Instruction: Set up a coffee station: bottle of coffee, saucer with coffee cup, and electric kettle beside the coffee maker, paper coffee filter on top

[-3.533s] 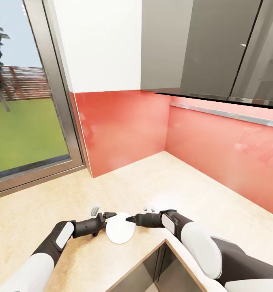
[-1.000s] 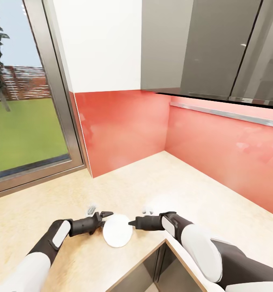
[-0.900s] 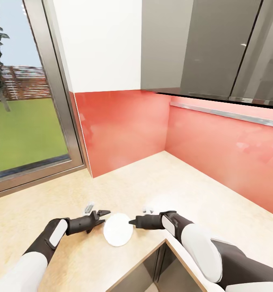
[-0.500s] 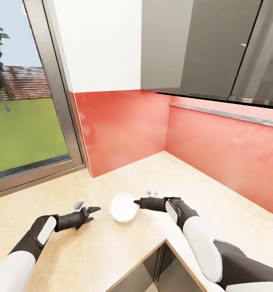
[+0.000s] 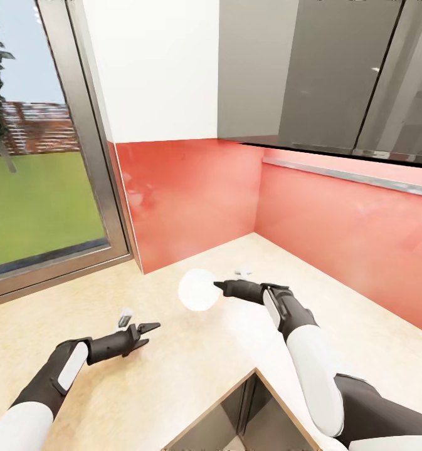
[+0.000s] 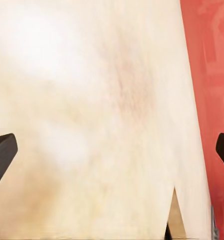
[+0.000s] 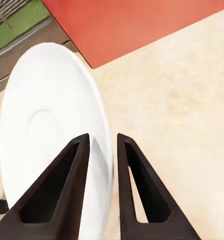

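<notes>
While the right gripper (image 5: 218, 285) pinches the rim of the white saucer (image 5: 198, 289) between its two fingers, the plate hangs on edge above the beige countertop (image 5: 336, 319), near the red backsplash (image 5: 192, 194) corner. The left gripper (image 5: 140, 326) hovers low over the counter, jaws spread wide and holding nothing. No writing or brand mark can be read anywhere.

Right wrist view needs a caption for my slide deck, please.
Right hand pinching the rim of a white saucer, held on edge above the beige countertop near the red backsplash.
</notes>
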You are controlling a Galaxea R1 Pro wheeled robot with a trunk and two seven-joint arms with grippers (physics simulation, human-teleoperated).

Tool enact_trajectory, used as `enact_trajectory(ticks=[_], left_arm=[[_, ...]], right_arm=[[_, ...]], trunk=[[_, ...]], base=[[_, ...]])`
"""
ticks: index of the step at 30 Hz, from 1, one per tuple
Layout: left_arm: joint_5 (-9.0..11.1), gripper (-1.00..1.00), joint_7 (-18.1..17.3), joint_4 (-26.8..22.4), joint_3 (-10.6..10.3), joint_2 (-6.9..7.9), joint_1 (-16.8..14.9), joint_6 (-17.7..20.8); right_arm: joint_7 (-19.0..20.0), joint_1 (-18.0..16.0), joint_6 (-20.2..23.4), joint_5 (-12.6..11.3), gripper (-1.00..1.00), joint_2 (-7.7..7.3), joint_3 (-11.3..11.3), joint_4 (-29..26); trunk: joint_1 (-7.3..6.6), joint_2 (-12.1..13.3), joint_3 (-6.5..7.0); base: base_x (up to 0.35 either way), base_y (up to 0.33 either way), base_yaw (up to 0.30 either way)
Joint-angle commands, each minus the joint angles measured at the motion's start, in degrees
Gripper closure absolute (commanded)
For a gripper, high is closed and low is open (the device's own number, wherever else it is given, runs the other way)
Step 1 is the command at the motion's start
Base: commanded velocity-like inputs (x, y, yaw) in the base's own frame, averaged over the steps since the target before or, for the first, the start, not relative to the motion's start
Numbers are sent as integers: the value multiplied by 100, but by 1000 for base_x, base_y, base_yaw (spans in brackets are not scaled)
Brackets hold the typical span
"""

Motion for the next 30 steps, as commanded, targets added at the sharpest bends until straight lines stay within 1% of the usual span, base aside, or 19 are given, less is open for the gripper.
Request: enact_trajectory(ticks=[1,4,30], left_arm=[[-3,-100,-18,-1,7,-1,-4,25],[-5,-100,-25,-5,0,-5,6,16],[-5,-100,-42,-6,6,-13,37,14]], right_arm=[[51,-6,45,48,100,9,-48,-48],[52,-6,44,46,100,9,-44,-177],[52,-6,44,46,100,9,-38,-191]], trunk=[[2,-14,-14],[2,-14,-14],[2,-14,-14]], base=[[-159,-33,0],[-277,-81,0],[-310,-116,0]])
